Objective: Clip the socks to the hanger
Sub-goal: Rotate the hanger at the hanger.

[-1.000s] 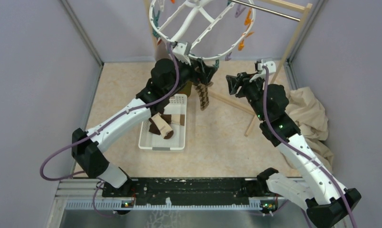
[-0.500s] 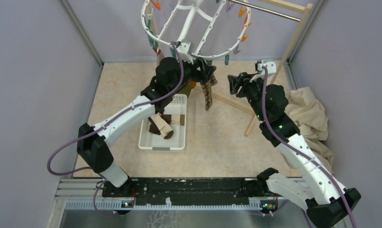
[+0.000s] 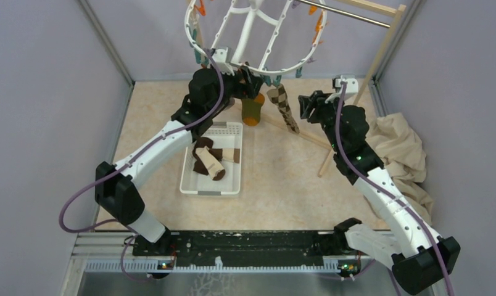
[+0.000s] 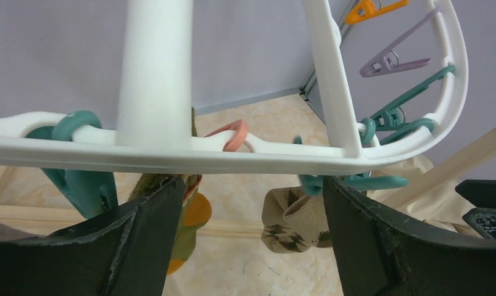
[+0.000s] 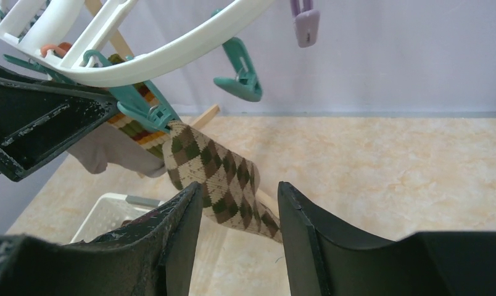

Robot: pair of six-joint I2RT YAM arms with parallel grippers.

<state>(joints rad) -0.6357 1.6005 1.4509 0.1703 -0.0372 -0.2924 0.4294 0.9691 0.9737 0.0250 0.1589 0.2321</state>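
Observation:
The white oval hanger point(image 3: 242, 37) hangs at the back, with orange, teal and purple pegs. A brown-cream argyle sock point(image 3: 284, 106) hangs from a teal peg point(image 5: 140, 102) on its near rim. A green-orange striped sock point(image 3: 253, 110) hangs beside it. My left gripper point(image 3: 250, 79) is open and empty just under the rim point(image 4: 233, 154), with the striped sock point(image 4: 187, 216) and the argyle sock point(image 4: 292, 219) beyond it. My right gripper point(image 3: 304, 106) is open, close to the argyle sock point(image 5: 221, 179) but apart from it. More brown and cream socks point(image 3: 210, 159) lie in the tray.
A white tray point(image 3: 199, 185) sits on the floor centre-left. A wooden rack with a metal bar point(image 3: 344, 13) stands at the back right, with one leg running down to the floor. A big beige cloth point(image 3: 396, 154) lies at the right wall.
My left gripper has drawn back to the left from the argyle sock. The sock hangs from the teal peg and has swung right. The hanger has tilted.

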